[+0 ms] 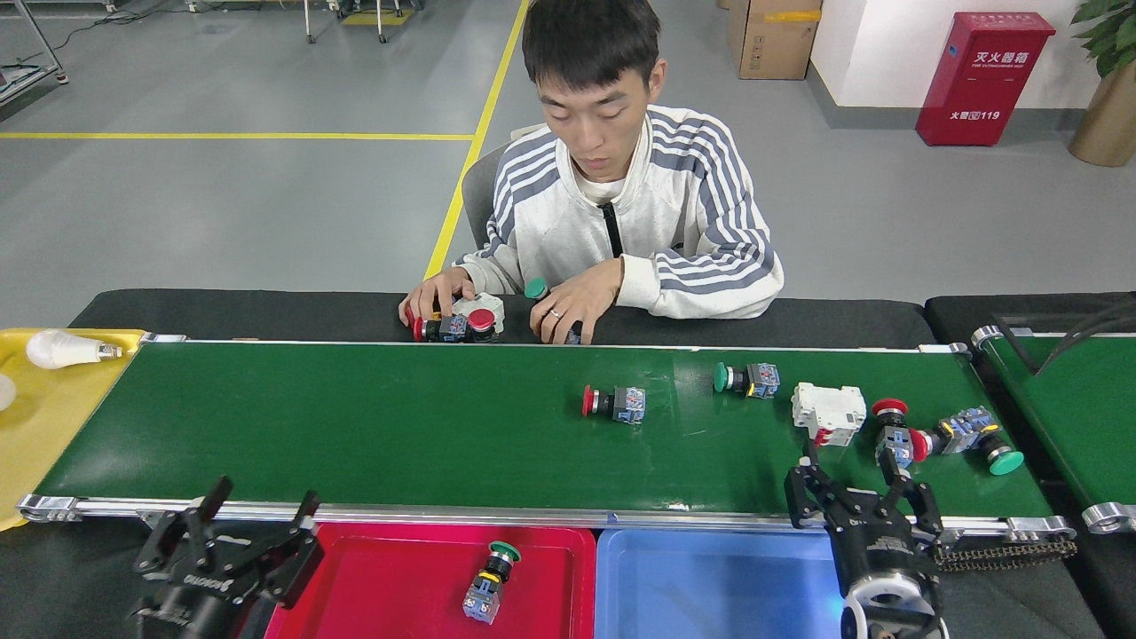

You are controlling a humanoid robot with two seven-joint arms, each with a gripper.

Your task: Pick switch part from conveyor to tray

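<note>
Red-capped switch part (891, 430) on the conveyor (355, 426), just beyond and a little right of right gripper (859, 486), cap toward the far edge, lying on its side. Fingers spread, empty, nearer by far. Left gripper (253, 531) spread too, well apart. Green-capped switch (490, 577) already in red tray (390, 577).
</note>
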